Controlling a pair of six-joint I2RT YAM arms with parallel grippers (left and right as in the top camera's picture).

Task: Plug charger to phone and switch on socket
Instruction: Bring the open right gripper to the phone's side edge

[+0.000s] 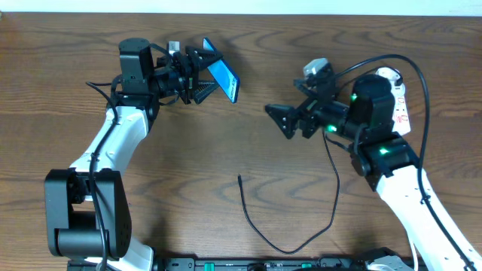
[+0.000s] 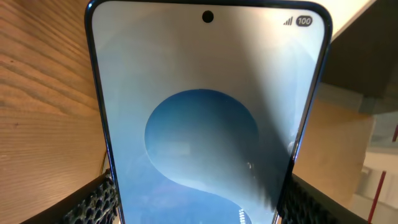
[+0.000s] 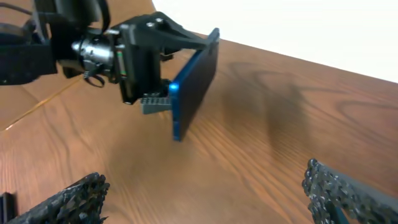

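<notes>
Brown wood-grain table (image 1: 188, 150) across whole view, grain running L to R w/ darker swirls. Pale wall strip (image 1: 248, 6) along far edge, behind table.

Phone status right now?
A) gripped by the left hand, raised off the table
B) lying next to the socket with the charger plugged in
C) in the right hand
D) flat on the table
A: the left hand is clamped on the phone and holds it tilted above the wood. The right hand is open and empty, and the charger lies loose on the table.
</notes>
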